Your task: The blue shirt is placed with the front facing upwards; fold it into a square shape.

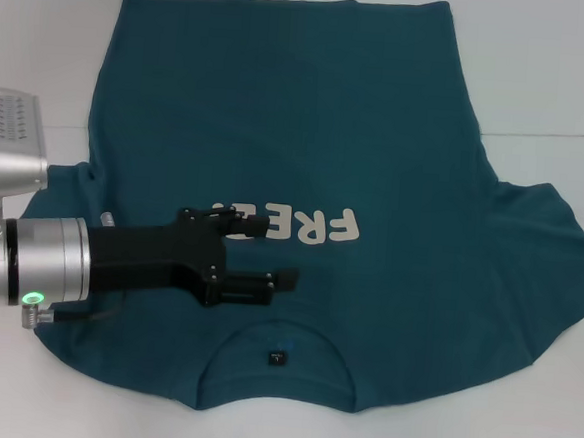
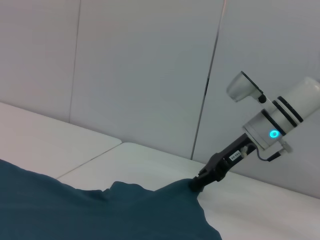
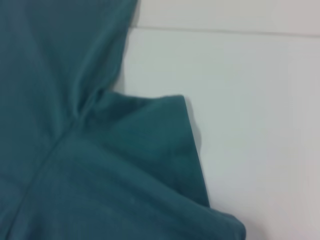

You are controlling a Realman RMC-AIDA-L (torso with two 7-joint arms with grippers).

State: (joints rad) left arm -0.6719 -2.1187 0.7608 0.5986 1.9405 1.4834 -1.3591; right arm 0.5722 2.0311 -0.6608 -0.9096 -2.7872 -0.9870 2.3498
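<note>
The blue shirt lies spread front-up on the white table, its collar toward me and the cream print at mid-chest. My left gripper reaches in from the left over the chest beside the print, open, with nothing between its fingers. The right gripper is out of the head view. The left wrist view shows it angled down at the edge of the shirt's right sleeve, its tip hidden by the cloth. That sleeve shows in the right wrist view, its end held up by the right gripper.
White table surrounds the shirt, with a seam line across it on the right. Pale wall panels stand behind the table's far side.
</note>
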